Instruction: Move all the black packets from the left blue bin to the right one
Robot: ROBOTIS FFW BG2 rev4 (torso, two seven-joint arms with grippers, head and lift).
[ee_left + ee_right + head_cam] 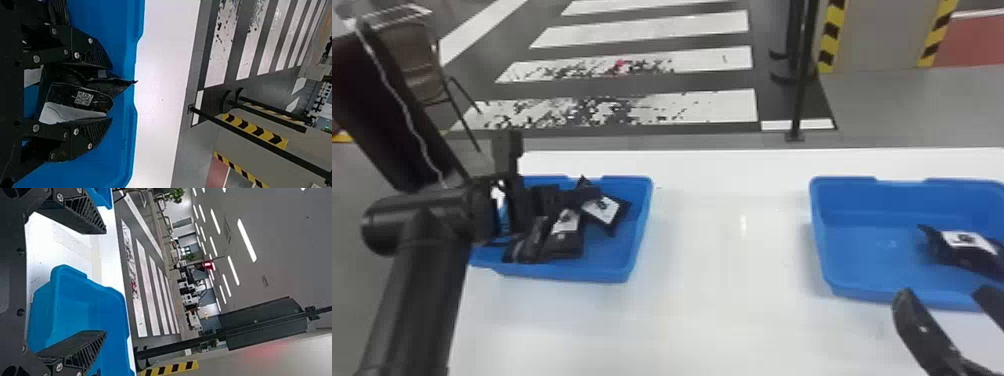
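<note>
Obscuring part of the left bin (635,245), the left hand (569,196) straddles a packet (74,98), whether gripped I can't tell; the right hand (941,294) gapes.

Lg. indoor hall w/ crosswalk stripes (712,106), ceiling lts. (247,240)

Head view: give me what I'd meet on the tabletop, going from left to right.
Left blue bin with black packets in it → white tabletop between the bins → right blue bin with a white-labelled black packet in its right part.
</note>
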